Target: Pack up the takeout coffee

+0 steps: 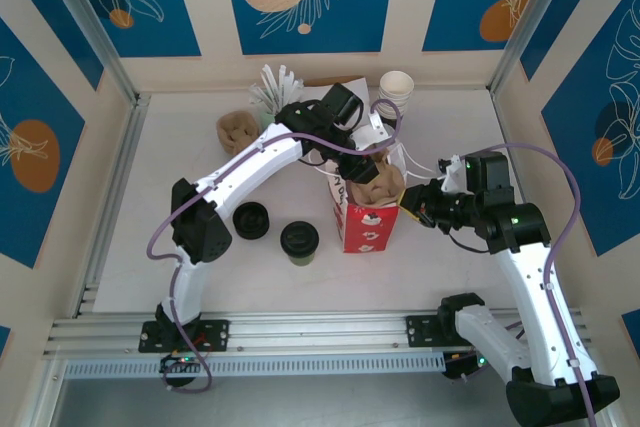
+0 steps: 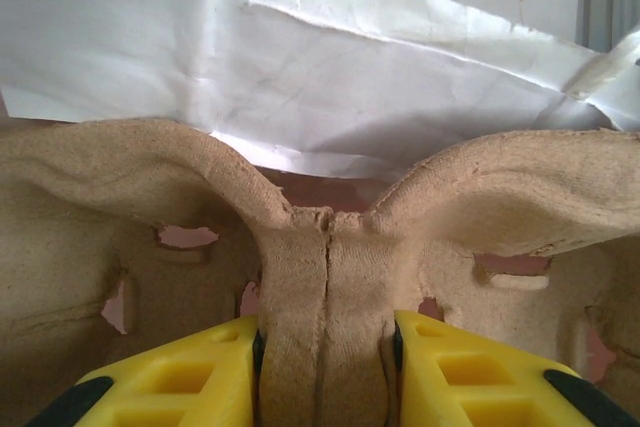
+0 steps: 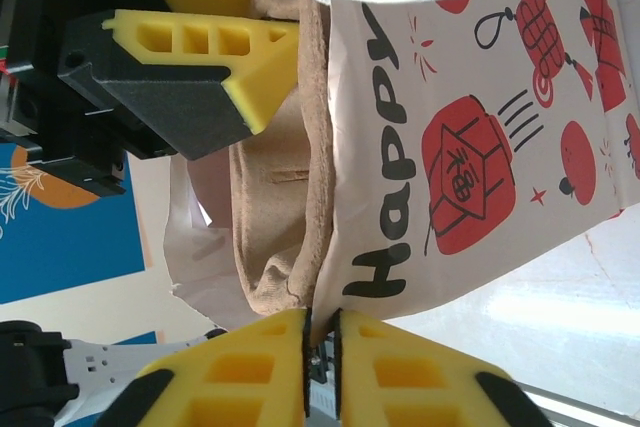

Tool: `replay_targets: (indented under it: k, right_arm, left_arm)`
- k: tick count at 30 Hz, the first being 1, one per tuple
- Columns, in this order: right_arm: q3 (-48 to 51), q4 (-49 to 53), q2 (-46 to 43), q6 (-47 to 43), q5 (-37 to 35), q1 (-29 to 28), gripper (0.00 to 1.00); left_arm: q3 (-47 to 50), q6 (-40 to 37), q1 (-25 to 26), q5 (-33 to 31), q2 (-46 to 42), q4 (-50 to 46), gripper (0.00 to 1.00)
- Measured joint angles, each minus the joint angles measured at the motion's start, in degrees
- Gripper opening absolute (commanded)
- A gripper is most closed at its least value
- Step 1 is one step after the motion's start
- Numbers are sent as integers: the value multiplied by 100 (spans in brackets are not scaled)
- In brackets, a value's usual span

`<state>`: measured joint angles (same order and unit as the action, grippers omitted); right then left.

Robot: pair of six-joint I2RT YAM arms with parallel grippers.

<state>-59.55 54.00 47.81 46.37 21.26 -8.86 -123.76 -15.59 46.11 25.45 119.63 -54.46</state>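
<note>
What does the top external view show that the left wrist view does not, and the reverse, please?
The top external view adds the takeout coffee standing left of the red bag, a loose black lid, white cups and the right gripper at the bag's rim. The left wrist view adds the close grip: the left gripper shut on the middle rib of the pulp carrier. Both show the carrier and the bag's paper.

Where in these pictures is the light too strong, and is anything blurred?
Left wrist view: white paper bag lining glares above the sharp brown moulded-pulp cup carrier. Right wrist view: pale table beside the bag washes out. Top view: even, sharp.
</note>
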Motion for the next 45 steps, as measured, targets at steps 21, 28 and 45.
replay_targets:
  k: [21, 28, 45]
  right_arm:
    - [-413, 581, 201, -511, 4, 184, 0]
    - [-496, 730, 310, -603, 155, 223, 0]
    - [-632, 708, 503, -750, 431, 236, 1]
  left_arm:
    - [0, -721, 140, -649, -184, -348, 34]
    - [-17, -901, 245, -881, -184, -404, 34]
    - [-1104, -1189, 603, -1832, 321, -1379, 35]
